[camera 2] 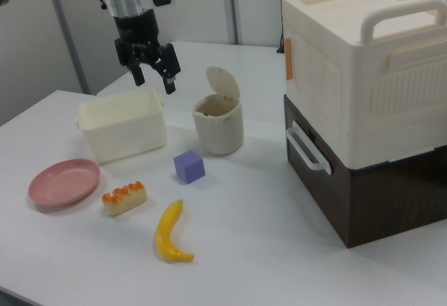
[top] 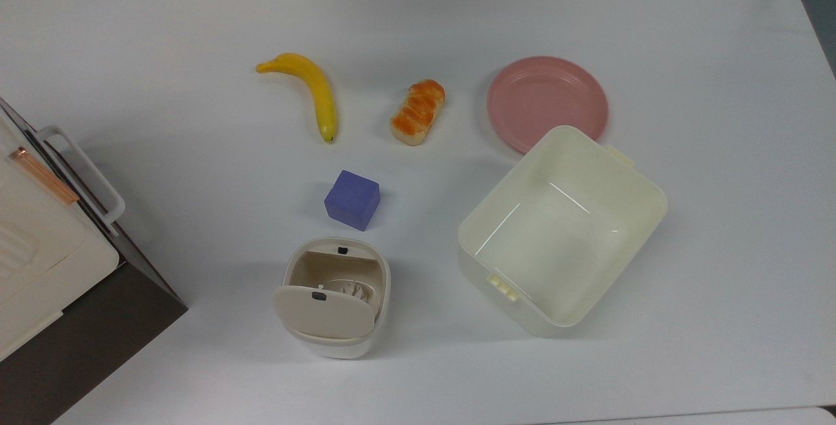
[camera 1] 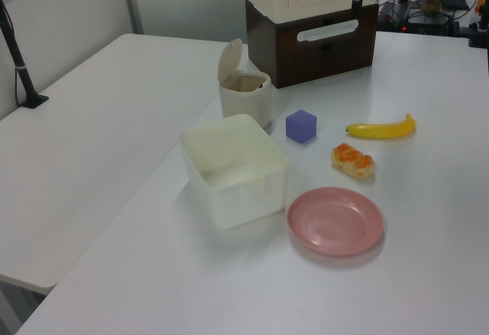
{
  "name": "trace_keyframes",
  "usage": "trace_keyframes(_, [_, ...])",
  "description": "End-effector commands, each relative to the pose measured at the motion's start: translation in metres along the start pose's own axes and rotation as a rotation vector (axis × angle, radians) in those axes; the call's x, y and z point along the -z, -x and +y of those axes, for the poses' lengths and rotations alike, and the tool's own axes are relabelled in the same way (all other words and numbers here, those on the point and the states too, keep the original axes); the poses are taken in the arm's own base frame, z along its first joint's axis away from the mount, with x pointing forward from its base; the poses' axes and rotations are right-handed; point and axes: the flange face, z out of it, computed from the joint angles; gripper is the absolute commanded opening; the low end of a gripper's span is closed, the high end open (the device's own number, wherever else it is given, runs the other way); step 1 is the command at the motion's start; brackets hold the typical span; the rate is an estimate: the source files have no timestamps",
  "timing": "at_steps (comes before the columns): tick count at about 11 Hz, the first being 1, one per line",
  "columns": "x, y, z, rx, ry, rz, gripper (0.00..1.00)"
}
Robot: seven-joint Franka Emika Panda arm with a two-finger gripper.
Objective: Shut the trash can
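Note:
The trash can [top: 333, 346] is a small cream-beige bin near the front of the table in the top view. Its flat lid [top: 324, 311], with a small dark button, stands raised on its hinge, and crumpled paper lies inside. It also stands in the left view as the trash can [camera 1: 246, 98] and in the right view as the trash can [camera 2: 218, 128] with its lid [camera 2: 223, 82] tilted up. My gripper [camera 2: 154, 77] hangs open and empty in the air. In the right view it is up and to the left of the can, well apart from it.
A larger pale-yellow tub [top: 643, 200] sits to the can's right in the top view, with a pink plate [top: 547, 102] behind it. A purple cube [top: 353, 200], a bread roll [top: 418, 111] and a banana [top: 313, 89] lie beyond the can. A cream container on a dark brown box [camera 2: 363, 110] stands close by.

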Motion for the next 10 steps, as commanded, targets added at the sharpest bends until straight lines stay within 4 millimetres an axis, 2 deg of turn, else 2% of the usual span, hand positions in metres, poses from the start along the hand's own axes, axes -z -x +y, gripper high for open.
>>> trace_keyframes(1, [0.0043,0.0001,-0.0019,-0.006,-0.003,0.067,1.00])
trace_keyframes(10, [-0.0001,0.0040,-0.0078,0.018,0.000,0.027,1.00])
